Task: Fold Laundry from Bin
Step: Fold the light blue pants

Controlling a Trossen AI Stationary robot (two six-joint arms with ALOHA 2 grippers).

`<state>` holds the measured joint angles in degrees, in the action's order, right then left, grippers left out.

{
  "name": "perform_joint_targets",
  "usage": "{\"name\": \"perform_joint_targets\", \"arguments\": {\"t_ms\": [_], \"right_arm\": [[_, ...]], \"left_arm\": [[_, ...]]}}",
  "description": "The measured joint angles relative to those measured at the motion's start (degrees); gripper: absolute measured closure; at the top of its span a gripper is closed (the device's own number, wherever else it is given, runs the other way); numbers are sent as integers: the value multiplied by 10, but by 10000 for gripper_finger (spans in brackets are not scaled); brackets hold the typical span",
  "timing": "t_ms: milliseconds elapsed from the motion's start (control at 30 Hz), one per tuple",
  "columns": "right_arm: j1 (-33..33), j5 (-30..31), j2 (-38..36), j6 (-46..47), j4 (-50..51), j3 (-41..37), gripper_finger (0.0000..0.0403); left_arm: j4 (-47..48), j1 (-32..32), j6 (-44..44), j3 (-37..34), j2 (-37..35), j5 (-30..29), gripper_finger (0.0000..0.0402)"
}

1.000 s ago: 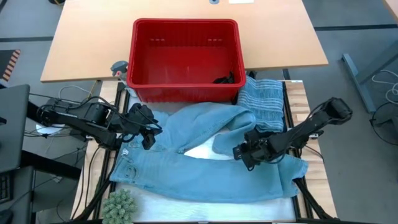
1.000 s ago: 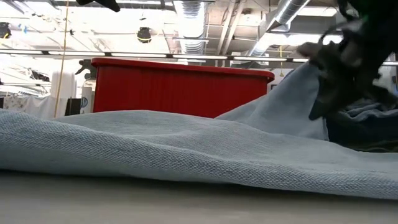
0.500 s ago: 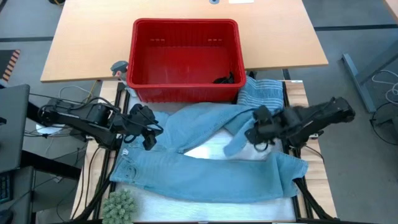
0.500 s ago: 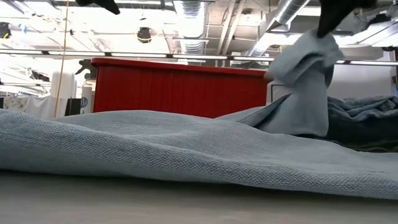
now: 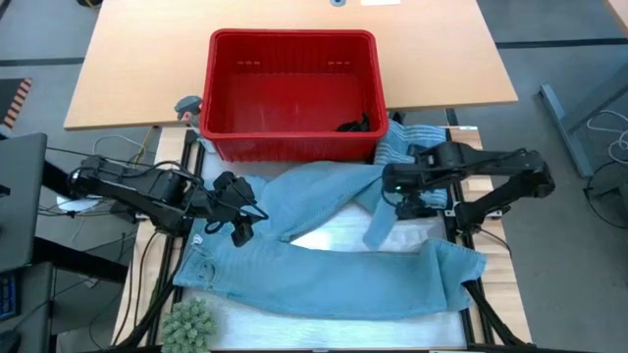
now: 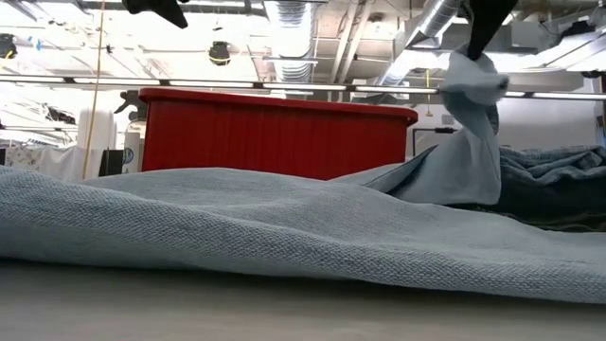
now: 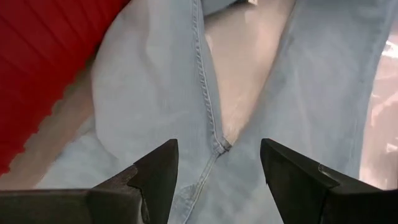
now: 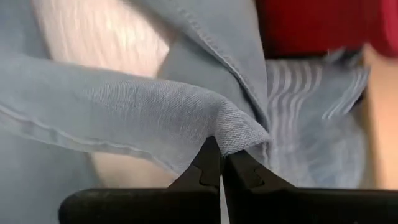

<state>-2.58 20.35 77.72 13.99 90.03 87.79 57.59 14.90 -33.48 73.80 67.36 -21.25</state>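
Right claw (image 8: 221, 163) pinched fully shut on a hem edge of the jeans (image 5: 324, 279), lifting that leg end up off the table (image 5: 304, 238) just in front of the bin (image 5: 292, 93). Left claw (image 7: 217, 171) half open, holding nothing, hovering over the crotch seam near the waistband.

Jeans sprawled across the near table, legs splayed in a V, one leg running up against the bin wall. Probably soft, limp denim with some weight: sags from the pinch, should drag rather than slide, not fragile. Best taken at hems, seams or waistband, where the cloth is thick and gives a sure bite.

Striped cloth (image 5: 417, 147) bunched beside the bin, under the right arm; a dark garment (image 5: 355, 125) left in the bin's corner.

Pale, smooth tabletop between the legs. Beyond: ceiling ducts (image 6: 289, 28), open workshop.
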Motion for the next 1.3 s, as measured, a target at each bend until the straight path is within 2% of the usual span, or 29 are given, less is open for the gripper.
{"name": "perform_joint_targets", "arguments": {"t_ms": [100,200,300,400,433,533,667,800,900,1033,1100,1167,1233,1300], "right_arm": [[2,46,26,-112,0,0,379],[2,162,53,-239,-1,0,379],[-4,323,76,-402,0,0,379],[-11,534,98,-606,-5,0,379],[-12,578,102,-648,-17,4,379],[-27,579,112,-655,-93,26,379],[-69,584,132,-702,-159,31,379],[-140,556,159,-726,-174,31,379],[-207,524,181,-683,-176,31,379],[-296,514,211,-549,-184,31,379],[-340,477,228,-516,-182,31,379],[-378,406,247,-494,-178,31,379],[-411,338,269,-453,-166,31,379],[-437,302,291,-394,-128,31,379]], "left_arm": [[-1,5,-7,0,0,0,185],[0,7,-10,0,2,1,185],[0,8,-21,0,1,-3,185],[0,8,-31,0,1,-4,185],[-1,8,-33,0,1,-5,185],[-5,8,-34,-2,2,-5,185],[-66,15,-27,-37,1,-6,185],[-129,21,13,-80,1,17,185],[-167,16,22,-95,2,30,185],[-240,15,45,-95,1,29,185],[-275,11,55,-95,1,33,185],[-298,4,60,-95,1,42,185],[-297,-6,60,-95,1,44,185],[-294,-13,60,-95,1,43,185]]}}
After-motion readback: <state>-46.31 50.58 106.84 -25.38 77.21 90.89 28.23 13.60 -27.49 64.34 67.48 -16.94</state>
